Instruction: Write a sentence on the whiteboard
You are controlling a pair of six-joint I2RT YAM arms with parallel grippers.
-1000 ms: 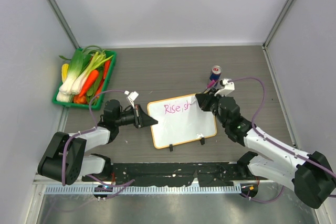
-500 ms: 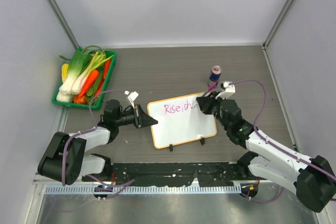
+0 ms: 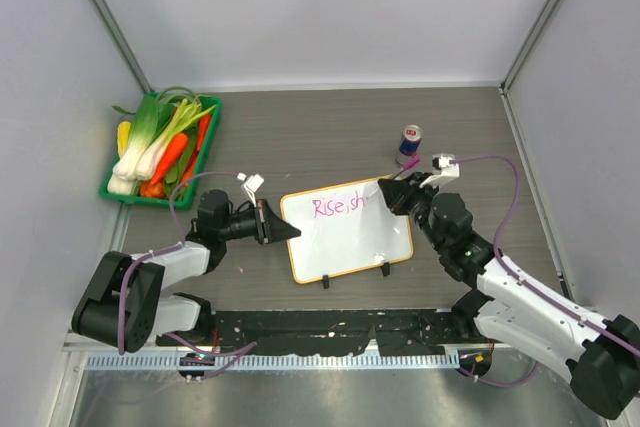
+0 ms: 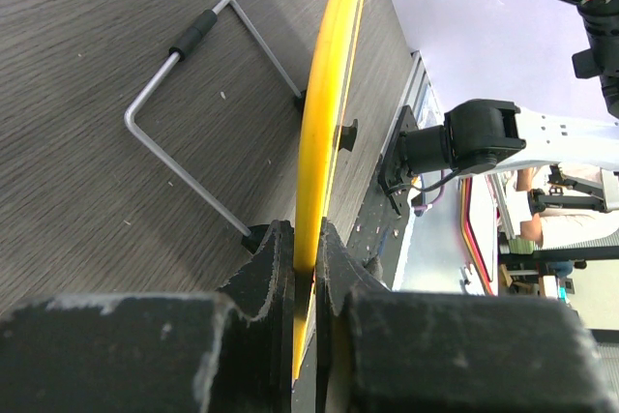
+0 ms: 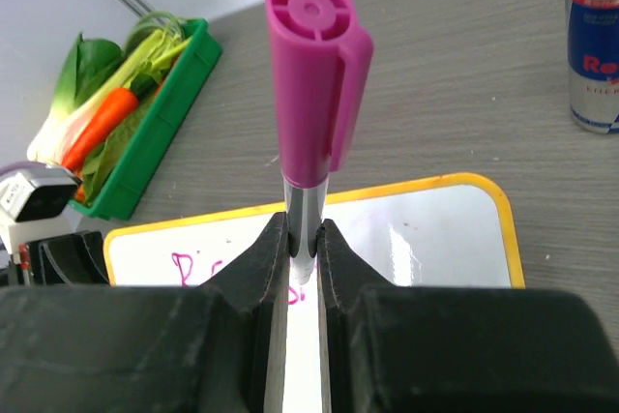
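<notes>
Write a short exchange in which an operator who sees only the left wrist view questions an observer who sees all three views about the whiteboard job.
Operator: My left gripper clamps an orange edge. Is anything written on the whiteboard?
Observer: Yes, pink writing along its far edge, roughly "Rise sh".
Operator: What holds the pen?
Observer: The right gripper, shut on a magenta marker near the board's far right corner.
</notes>
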